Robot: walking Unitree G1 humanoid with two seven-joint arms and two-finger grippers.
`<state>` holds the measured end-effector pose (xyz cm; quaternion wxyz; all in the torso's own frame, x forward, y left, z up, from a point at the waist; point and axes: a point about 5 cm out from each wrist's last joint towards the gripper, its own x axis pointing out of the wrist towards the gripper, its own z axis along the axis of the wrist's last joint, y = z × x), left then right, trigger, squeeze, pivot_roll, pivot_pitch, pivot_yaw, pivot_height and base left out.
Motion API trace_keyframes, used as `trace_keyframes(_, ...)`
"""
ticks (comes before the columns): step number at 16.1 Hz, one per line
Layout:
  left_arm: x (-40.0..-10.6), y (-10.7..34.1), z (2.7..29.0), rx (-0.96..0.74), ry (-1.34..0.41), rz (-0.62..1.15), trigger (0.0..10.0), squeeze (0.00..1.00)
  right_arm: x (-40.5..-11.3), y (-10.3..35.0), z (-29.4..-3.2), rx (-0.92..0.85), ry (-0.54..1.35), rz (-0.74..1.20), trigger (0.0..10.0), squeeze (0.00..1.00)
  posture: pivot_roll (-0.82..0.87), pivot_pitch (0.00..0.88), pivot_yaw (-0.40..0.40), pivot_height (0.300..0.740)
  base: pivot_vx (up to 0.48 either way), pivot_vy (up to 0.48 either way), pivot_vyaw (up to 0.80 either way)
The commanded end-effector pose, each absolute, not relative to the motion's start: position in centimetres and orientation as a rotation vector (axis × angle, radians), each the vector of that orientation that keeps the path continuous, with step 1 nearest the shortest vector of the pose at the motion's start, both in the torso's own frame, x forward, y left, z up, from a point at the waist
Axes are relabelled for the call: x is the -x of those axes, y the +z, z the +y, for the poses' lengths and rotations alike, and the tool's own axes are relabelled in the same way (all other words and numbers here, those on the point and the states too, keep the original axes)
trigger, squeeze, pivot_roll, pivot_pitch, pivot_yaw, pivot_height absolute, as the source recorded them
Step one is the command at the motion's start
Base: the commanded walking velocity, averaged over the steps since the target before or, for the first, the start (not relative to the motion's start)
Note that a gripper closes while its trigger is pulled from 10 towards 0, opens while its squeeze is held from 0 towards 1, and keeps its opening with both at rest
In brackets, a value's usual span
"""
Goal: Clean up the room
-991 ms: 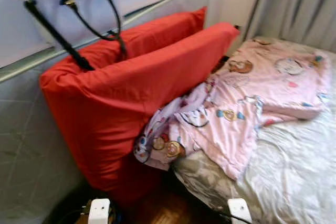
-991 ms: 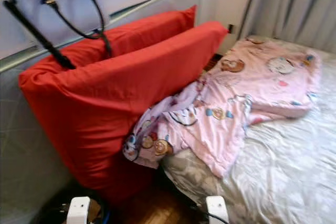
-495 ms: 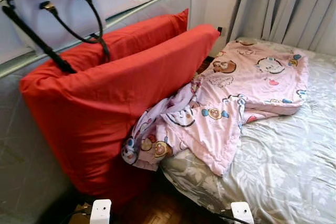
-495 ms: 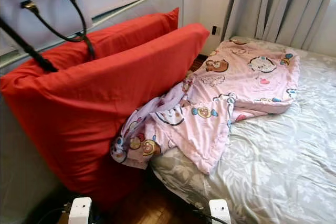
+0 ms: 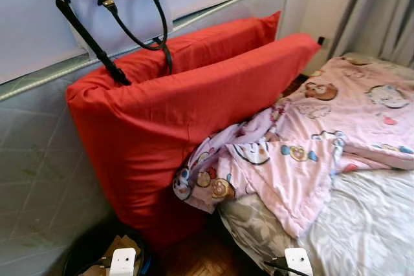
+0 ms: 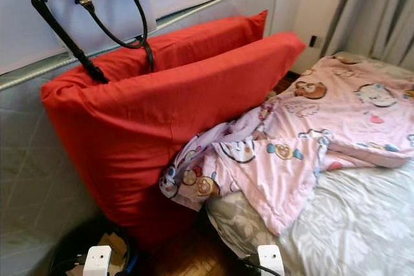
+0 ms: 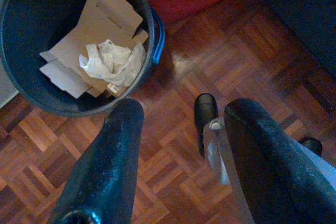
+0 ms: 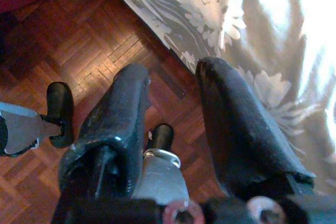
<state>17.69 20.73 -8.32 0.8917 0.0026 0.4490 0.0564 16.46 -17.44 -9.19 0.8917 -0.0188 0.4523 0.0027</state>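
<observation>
My left gripper [image 7: 178, 145] hung idle, fingers spread and empty, over the parquet floor [image 7: 173, 182] beside a dark bin [image 7: 21, 90] that held cardboard [image 7: 89, 30] and crumpled paper [image 7: 113, 64]. My right gripper [image 8: 173, 124] also hung low with fingers spread and nothing between them, above the floor at the edge of the grey floral sheet [image 8: 273, 40]. Ahead, one folded red cushion [image 5: 187, 114] stood on edge against an upright grey mattress [image 5: 39, 153], with a pale handbag [image 5: 119, 8] perched on the mattress above it, its black straps draped onto the cushion. A pink cartoon-print blanket [image 5: 310, 147] lay rumpled across the bed [image 5: 369, 224], one corner spilling over the bed's edge and touching the cushion. Grey curtains [image 6: 381, 11] hung beyond the bed.
</observation>
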Motion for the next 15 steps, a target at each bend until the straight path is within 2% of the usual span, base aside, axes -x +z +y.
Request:
trace_keyframes(1,-17.7,-8.3,20.9,0.002,0.129,0.931,10.0,0.00,-16.5,-9.2,-17.5,0.029,-0.004,0.936,10.0,0.00,0.03,0.000,0.033,0.740,0.296,0.000,0.00)
trace_keyframes(6,-17.7,-8.3,20.8,0.004,0.129,0.930,10.0,0.00,-16.4,-9.2,-17.6,0.029,-0.007,0.934,10.0,0.00,0.03,0.000,0.032,0.740,0.294,0.000,0.00)
trace_keyframes(9,-17.7,-8.3,20.9,-0.003,0.125,0.925,10.0,0.00,-16.4,-9.2,-17.5,0.026,-0.008,0.932,10.0,0.00,0.03,0.000,0.034,0.740,0.000,0.000,0.00)
trace_keyframes(12,-19.9,-7.0,20.9,0.009,0.117,0.820,10.0,0.00,-16.7,-8.9,-17.4,0.009,-0.005,0.883,10.0,0.00,0.03,0.000,0.034,0.740,0.000,0.000,0.00)
trace_keyframes(15,-22.9,-4.9,20.6,0.044,0.113,0.642,10.0,0.00,-17.2,-8.4,-17.3,-0.005,0.020,0.792,10.0,0.00,0.03,0.000,0.031,0.740,0.000,0.000,0.00)
